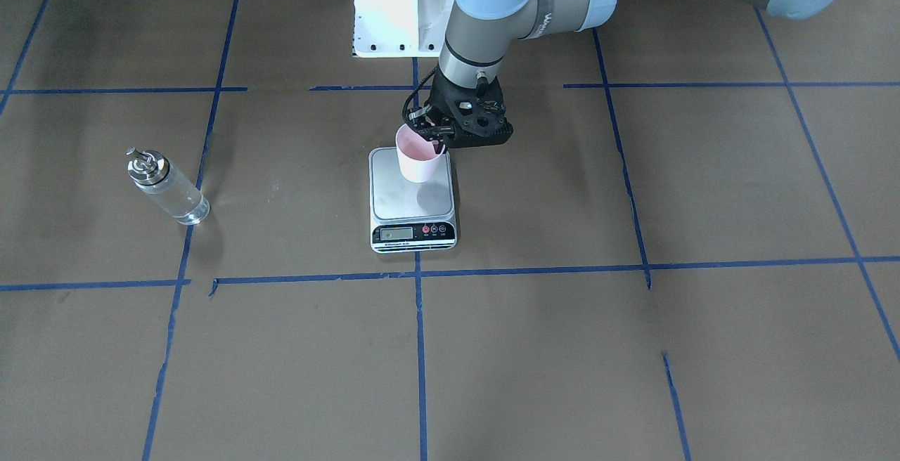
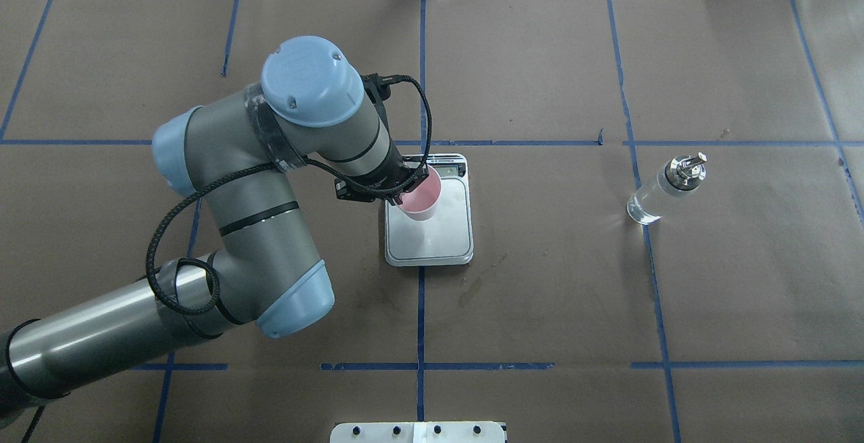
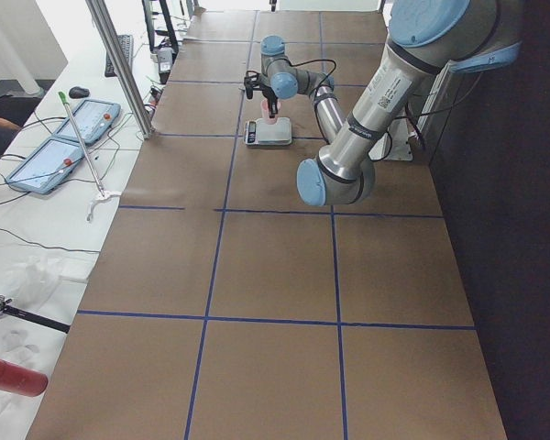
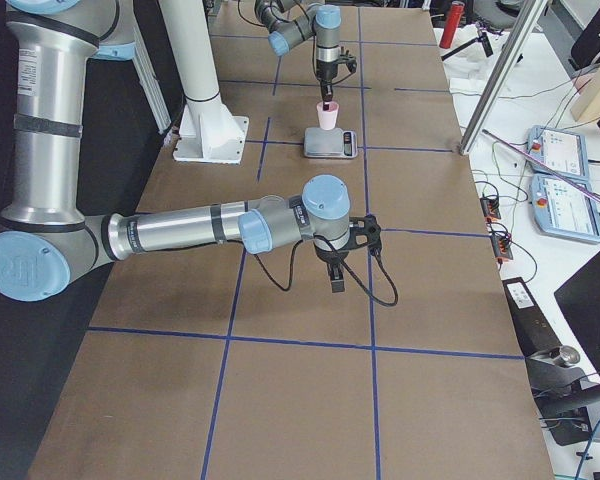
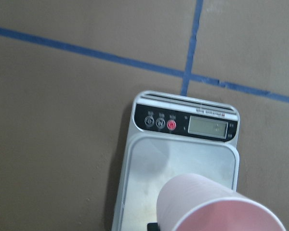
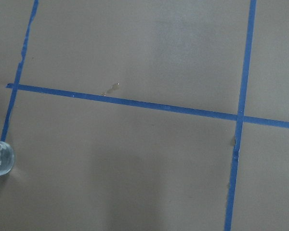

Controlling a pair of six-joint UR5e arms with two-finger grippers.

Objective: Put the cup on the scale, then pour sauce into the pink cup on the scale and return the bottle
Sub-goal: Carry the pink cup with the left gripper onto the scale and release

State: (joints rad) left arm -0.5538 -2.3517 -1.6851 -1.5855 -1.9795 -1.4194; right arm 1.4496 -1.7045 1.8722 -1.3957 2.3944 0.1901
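— We see a pale pink cup (image 1: 420,162), a deeper pink inside. The scale (image 1: 394,197) has a silver platform, a black front panel, a grey display and one red button (image 1: 425,230) beside two dark ones.

— We'd add the table (image 1: 562,341): brown all over, crossed by a grid of blue tape lines (image 1: 420,348). The bottle (image 1: 171,190) is clear glass with a silver collar. The left arm (image 2: 270,227) is grey with pale blue caps, the left gripper (image 1: 437,143) black, the robot base (image 1: 401,11) white.

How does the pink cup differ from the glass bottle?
The pink cup is opaque plastic; the glass bottle is clear with a metal pourer. The cup is gripped by the left gripper over the scale; the bottle stands free on the table. The cup is shorter. Both are round containers.
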